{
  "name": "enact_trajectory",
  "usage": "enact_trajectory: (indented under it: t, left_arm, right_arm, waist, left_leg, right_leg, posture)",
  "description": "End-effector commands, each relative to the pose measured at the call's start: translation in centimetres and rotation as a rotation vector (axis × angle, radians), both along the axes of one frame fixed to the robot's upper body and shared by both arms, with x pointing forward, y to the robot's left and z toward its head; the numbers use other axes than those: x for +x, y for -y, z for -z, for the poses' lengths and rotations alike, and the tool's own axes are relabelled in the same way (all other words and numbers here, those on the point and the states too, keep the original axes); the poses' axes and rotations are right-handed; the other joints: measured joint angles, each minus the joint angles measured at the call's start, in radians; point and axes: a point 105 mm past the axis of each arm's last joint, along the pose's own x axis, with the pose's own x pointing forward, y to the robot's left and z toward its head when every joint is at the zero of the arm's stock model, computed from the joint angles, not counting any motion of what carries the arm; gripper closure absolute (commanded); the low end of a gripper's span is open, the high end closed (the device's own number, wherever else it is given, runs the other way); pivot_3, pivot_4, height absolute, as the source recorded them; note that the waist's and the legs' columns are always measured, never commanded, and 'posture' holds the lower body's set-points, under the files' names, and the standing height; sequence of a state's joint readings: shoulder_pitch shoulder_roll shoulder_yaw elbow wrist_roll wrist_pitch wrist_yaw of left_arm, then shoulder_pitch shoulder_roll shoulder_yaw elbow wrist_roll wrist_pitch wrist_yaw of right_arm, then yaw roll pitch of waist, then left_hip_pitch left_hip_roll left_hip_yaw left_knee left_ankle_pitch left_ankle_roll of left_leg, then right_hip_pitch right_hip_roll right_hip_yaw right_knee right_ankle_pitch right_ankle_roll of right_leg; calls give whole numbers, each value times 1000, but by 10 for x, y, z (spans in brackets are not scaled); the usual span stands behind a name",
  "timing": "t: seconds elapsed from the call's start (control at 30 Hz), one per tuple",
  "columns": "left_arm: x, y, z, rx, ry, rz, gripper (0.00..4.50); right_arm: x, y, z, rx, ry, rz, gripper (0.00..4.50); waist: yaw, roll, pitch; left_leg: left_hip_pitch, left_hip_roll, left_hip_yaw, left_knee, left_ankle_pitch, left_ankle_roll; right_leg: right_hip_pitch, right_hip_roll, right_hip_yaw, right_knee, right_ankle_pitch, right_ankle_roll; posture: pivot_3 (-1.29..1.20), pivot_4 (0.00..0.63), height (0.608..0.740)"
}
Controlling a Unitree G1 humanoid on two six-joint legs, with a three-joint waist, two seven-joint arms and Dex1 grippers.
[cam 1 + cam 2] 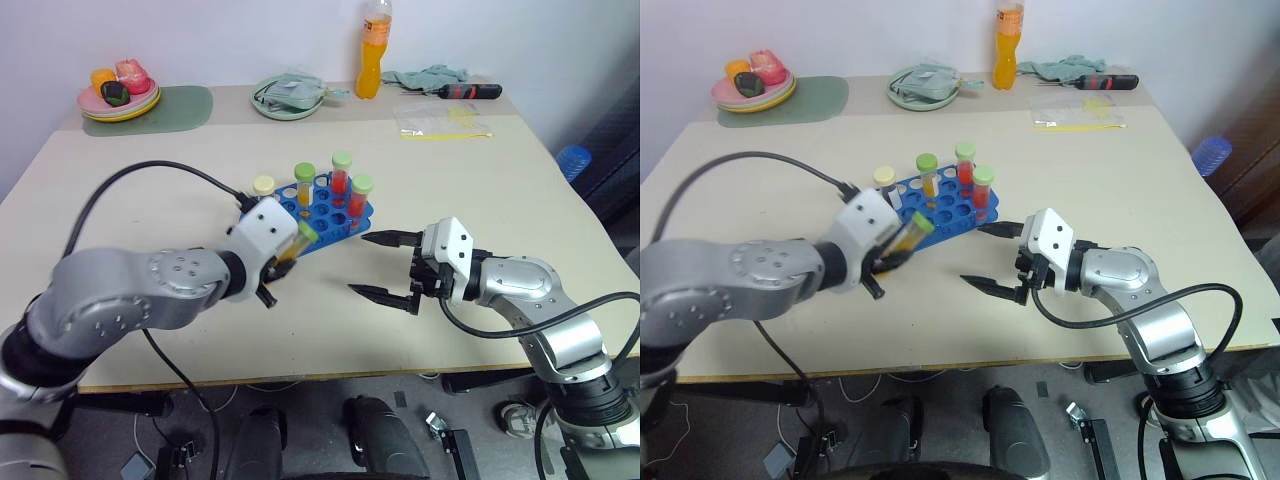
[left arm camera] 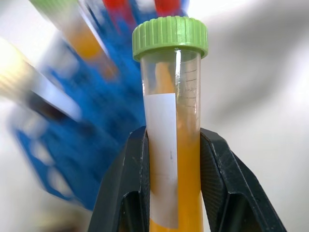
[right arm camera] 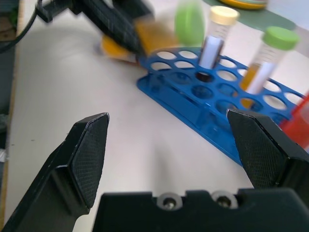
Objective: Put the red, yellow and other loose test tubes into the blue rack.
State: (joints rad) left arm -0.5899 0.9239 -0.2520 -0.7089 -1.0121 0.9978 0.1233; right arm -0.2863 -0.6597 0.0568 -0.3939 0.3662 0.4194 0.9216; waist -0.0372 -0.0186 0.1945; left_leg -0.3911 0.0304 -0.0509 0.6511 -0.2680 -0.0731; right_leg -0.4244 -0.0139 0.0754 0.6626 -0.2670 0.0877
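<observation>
The blue rack stands mid-table. In it stand a cream-capped tube, a green-capped yellow tube and two green-capped red tubes. My left gripper is shut on a yellow test tube with a green cap and a white label. It holds the tube tilted above the table at the rack's near left corner, cap toward the rack. My right gripper hangs open and empty just right of the rack's near end, fingers pointing left.
At the back of the table are a plate of toy food on a green mat, a round green plate with a cloth, an orange bottle, a screwdriver and a plastic bag.
</observation>
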Motion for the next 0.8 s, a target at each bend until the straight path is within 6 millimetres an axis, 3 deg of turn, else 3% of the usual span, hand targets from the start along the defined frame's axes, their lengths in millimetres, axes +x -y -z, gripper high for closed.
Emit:
enact_trajectory:
  t: [0.03,0.23,0.37,0.53,0.8]
  left_arm:
    - [12,4,-42,-172,319,-40,3686]
    - [37,20,-23,-241,540,-151,3686]
    - [49,32,-13,-345,590,-173,3686]
    - [56,60,1,-402,583,-77,3686]
    - [65,68,18,-379,536,-61,3686]
  right_arm:
    - [2,14,-3,29,-1,79,165]
    - [9,28,5,108,-45,200,165]
    - [10,30,8,123,-50,235,165]
    - [9,30,7,130,-46,247,165]
    - [8,34,5,130,-38,269,165]
  waist:
    - [11,-2,0]
    - [26,-1,0]
    - [25,-2,0]
    - [24,-1,-1]
    - [23,-1,-1]
  left_leg:
    - [-1,0,0,1,0,0]
    - [-1,0,0,2,-1,1]
    - [-1,0,-1,2,-1,2]
    - [0,0,0,2,-1,2]
    - [0,0,-1,2,-2,3]
  right_leg:
    - [0,0,0,0,0,0]
    - [2,0,0,-2,0,1]
    - [2,0,0,-2,0,1]
    - [3,0,0,-2,0,1]
    - [3,0,0,-1,0,1]
  posture:
    - [0,150,740]
    - [0,150,740]
    - [0,150,740]
    - [0,150,740]
    - [0,150,740]
